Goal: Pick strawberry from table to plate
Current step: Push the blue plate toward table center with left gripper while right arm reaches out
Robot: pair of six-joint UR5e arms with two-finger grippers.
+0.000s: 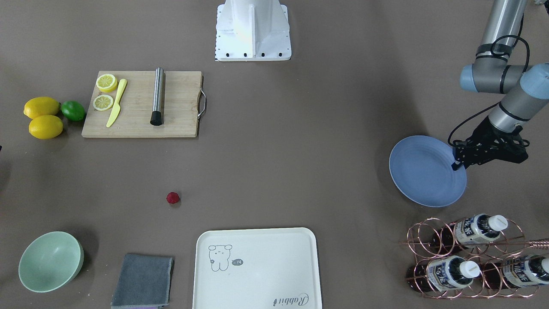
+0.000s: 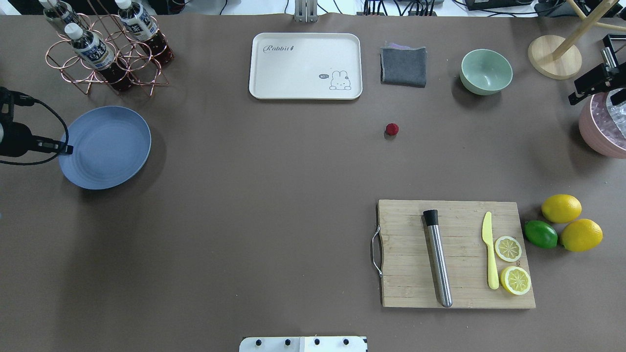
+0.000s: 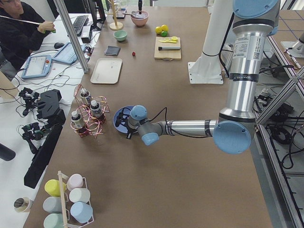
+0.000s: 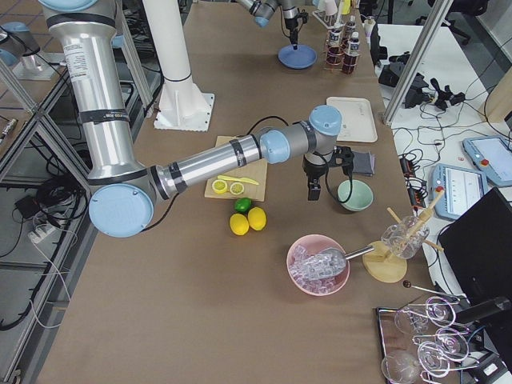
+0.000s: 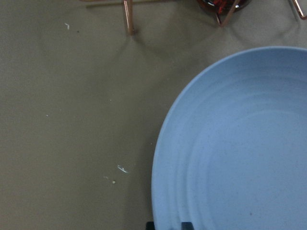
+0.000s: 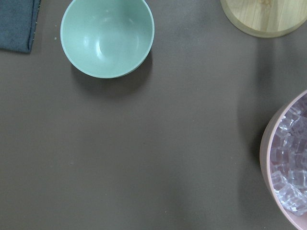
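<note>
The strawberry [image 1: 173, 198] [image 2: 391, 129] is a small dark red berry lying alone on the brown table [image 2: 244, 195], between the cream tray and the cutting board. Far from it, at the table's left end, sits the blue plate [image 2: 105, 146] [image 1: 422, 171] [image 5: 230, 143]. My left gripper [image 2: 66, 149] [image 1: 459, 165] is shut on the plate's rim, one finger on each side of the edge. My right gripper [image 2: 577, 95] [image 4: 314, 194] hangs above the table beside the mint bowl, well away from the strawberry. That gripper is open.
A wooden cutting board [image 2: 457, 254] carries a steel rod, a yellow knife and lemon halves, with lemons and a lime [image 2: 540, 233] beside it. Along the far edge stand a bottle rack [image 2: 105, 54], cream tray [image 2: 305, 66], grey cloth [image 2: 403, 66], mint bowl [image 2: 485, 72] and pink ice bowl [image 2: 604, 129].
</note>
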